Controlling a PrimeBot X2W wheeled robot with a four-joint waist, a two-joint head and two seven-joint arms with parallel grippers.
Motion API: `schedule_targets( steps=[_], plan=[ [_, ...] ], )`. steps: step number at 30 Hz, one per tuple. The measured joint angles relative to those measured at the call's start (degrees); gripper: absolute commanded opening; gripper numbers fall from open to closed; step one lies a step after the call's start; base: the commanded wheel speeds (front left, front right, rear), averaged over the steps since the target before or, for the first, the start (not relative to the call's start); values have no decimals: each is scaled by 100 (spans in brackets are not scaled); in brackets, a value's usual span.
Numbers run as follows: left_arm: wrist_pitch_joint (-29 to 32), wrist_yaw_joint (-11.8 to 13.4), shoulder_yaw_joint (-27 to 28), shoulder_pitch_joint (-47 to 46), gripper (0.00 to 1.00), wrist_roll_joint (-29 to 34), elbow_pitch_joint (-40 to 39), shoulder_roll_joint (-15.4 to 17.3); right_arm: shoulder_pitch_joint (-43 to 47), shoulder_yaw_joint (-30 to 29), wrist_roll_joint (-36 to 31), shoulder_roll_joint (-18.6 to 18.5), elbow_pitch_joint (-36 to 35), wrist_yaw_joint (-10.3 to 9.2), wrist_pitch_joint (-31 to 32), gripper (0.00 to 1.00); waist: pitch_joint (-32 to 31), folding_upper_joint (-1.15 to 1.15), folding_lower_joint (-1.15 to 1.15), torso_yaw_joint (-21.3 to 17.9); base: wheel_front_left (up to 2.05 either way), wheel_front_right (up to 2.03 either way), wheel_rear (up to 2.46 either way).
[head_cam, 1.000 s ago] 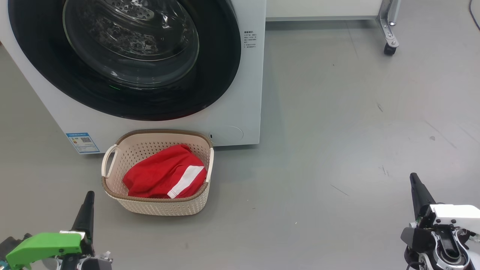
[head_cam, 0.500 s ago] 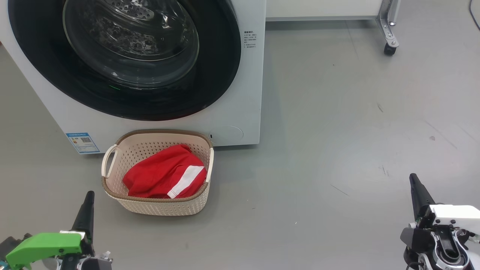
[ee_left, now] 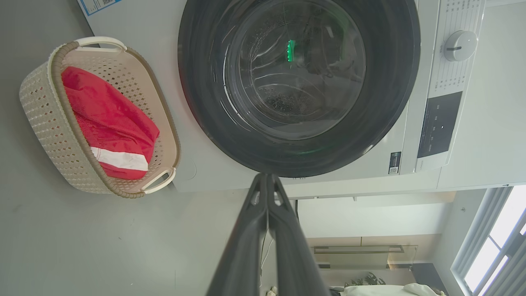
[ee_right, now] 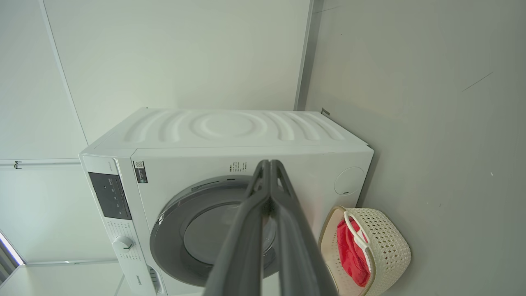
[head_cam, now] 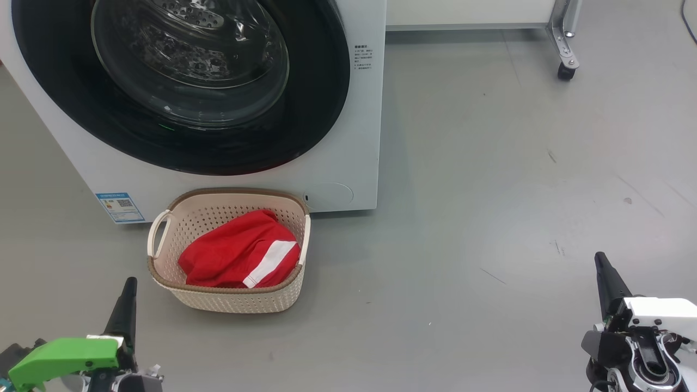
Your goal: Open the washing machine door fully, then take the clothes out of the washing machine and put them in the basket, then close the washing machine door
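Note:
The white washing machine (head_cam: 348, 136) (ee_left: 415, 135) (ee_right: 230, 131) stands with its black-rimmed round door (head_cam: 179, 81) (ee_left: 300, 82) (ee_right: 205, 230) flat against the front. Just in front of it on the floor sits the cream basket (head_cam: 228, 302) (ee_left: 45, 127) (ee_right: 390, 246), with the red clothes (head_cam: 239, 250) (ee_left: 107, 119) (ee_right: 349, 255), white stripe showing, lying inside. My left gripper (head_cam: 128, 294) (ee_left: 267, 181) is low at the near left, shut and holding nothing, short of the basket. My right gripper (head_cam: 601, 267) (ee_right: 269, 168) is shut and holding nothing at the near right, far from the machine.
Grey floor (head_cam: 490, 190) spreads to the right of the machine. A metal frame leg on a caster (head_cam: 565, 68) stands at the far right by a white wall panel. The control knob (ee_left: 459, 45) and dark display panel (ee_left: 439, 123) sit on the machine's front.

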Motion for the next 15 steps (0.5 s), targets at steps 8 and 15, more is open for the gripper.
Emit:
schedule_targets(
  steps=[8, 15],
  plan=[
    [0, 0, 1, 0, 0, 0, -1, 0, 0, -2, -1, 2, 4, 0, 18, 0, 0, 0, 0, 0, 0, 0, 0],
    [0, 0, 1, 0, 0, 0, -1, 0, -1, -4, -1, 2, 12, 0, 18, 0, 0, 0, 0, 0, 0, 0, 0]
  ],
)
